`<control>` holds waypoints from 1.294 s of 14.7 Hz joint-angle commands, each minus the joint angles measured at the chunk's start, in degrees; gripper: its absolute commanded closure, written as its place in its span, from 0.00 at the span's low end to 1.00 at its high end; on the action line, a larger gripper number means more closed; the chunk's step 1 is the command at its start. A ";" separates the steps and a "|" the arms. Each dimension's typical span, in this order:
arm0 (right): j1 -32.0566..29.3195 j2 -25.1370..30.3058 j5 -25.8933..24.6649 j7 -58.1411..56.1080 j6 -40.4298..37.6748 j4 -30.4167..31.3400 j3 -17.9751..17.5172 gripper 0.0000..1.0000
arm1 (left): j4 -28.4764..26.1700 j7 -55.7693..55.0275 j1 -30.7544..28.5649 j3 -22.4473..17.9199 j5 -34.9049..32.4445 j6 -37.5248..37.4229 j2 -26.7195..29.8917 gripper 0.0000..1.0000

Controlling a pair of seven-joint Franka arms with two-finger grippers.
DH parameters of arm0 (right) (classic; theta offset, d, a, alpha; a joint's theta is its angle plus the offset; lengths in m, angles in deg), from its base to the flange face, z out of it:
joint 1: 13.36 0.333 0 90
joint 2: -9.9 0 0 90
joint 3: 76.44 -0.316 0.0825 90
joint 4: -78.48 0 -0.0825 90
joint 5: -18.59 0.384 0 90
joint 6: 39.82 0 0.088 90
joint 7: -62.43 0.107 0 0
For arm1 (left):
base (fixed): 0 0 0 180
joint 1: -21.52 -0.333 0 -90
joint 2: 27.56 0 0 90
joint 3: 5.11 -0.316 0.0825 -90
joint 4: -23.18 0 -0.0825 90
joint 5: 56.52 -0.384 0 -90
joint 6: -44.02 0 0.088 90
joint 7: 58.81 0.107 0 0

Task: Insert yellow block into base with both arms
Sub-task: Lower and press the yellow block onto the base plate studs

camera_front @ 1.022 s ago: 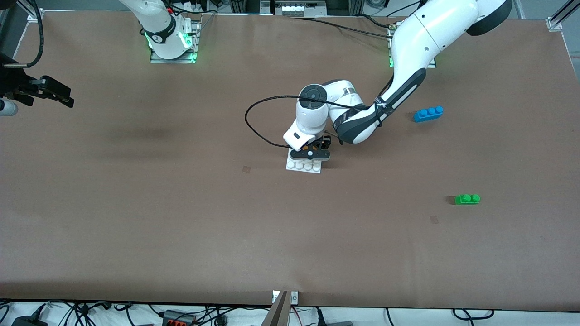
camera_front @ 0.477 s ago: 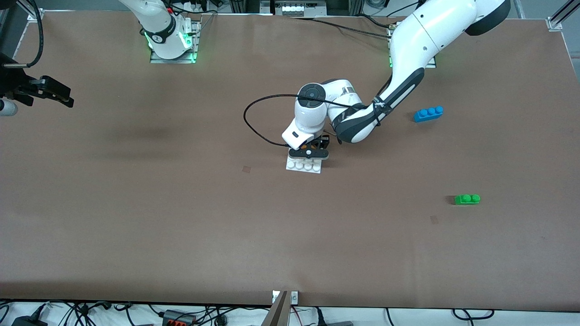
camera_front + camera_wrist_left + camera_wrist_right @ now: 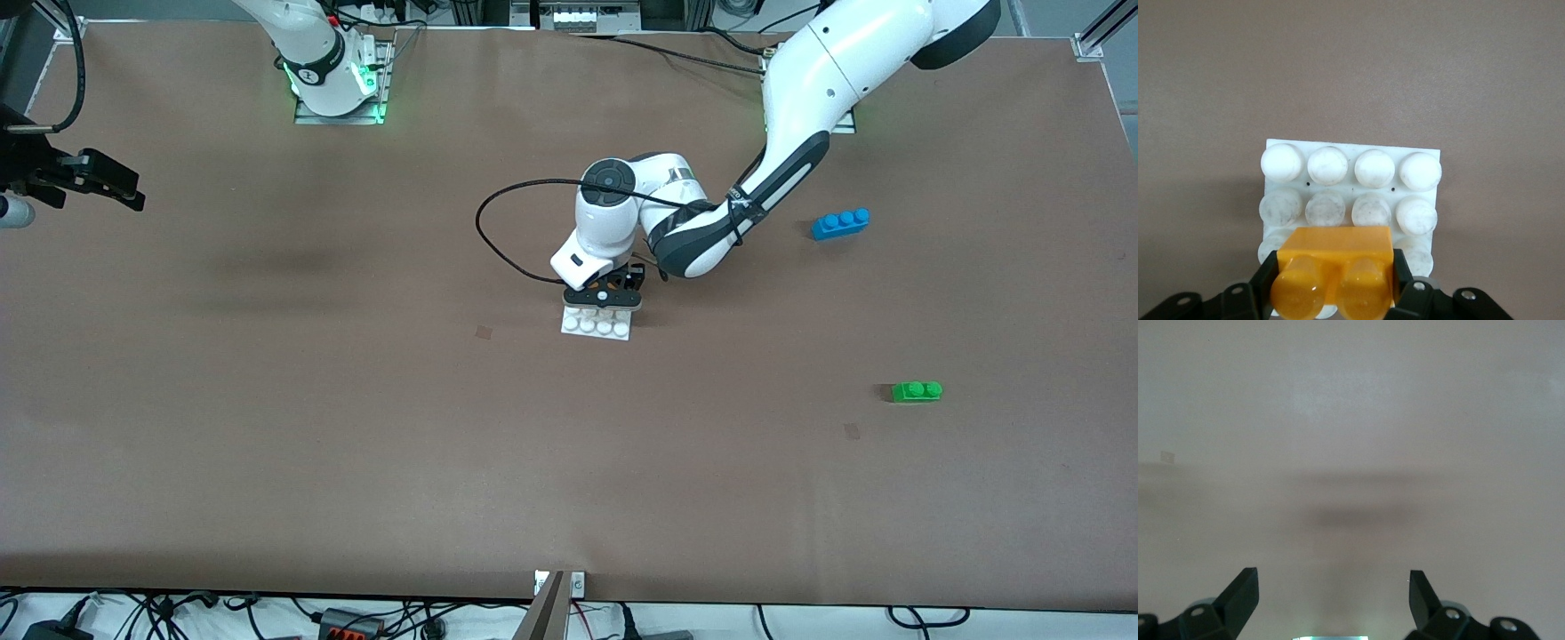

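The white base (image 3: 597,325) lies on the brown table near its middle. My left gripper (image 3: 606,297) is right over the base's edge farther from the front camera, shut on the yellow block (image 3: 1333,270). In the left wrist view the block covers the base's (image 3: 1351,177) studs nearest the gripper (image 3: 1335,283), with a black finger on each side of it. A sliver of the block (image 3: 607,288) shows under the hand in the front view. My right gripper (image 3: 1333,590) is open and empty; it waits up in the air at the right arm's end of the table (image 3: 98,182).
A blue three-stud brick (image 3: 840,223) and a green two-stud brick (image 3: 917,390) lie toward the left arm's end of the table. A black cable loops (image 3: 498,240) from the left wrist over the table beside the base.
My left gripper with the yellow block has shifted slightly away from the front camera over the base, uncovering more of its studs. The right arm has not moved.
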 commanded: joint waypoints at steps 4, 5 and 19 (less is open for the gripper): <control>0.03 0.81 0.09 0.01 -0.39 0.68 0.09 0.00 | -3.29 -1.50 -0.67 0.23 -1.82 0.15 -0.52 0.54; -0.06 0.81 0.09 0.01 -0.39 0.68 0.09 0.00 | -3.29 -1.50 -0.75 0.40 -1.82 0.15 -0.52 0.54; -0.24 0.72 1.41 0.28 -0.92 0.68 0.35 0.00 | 5.40 3.84 -7.86 8.40 3.00 -12.32 1.23 0.00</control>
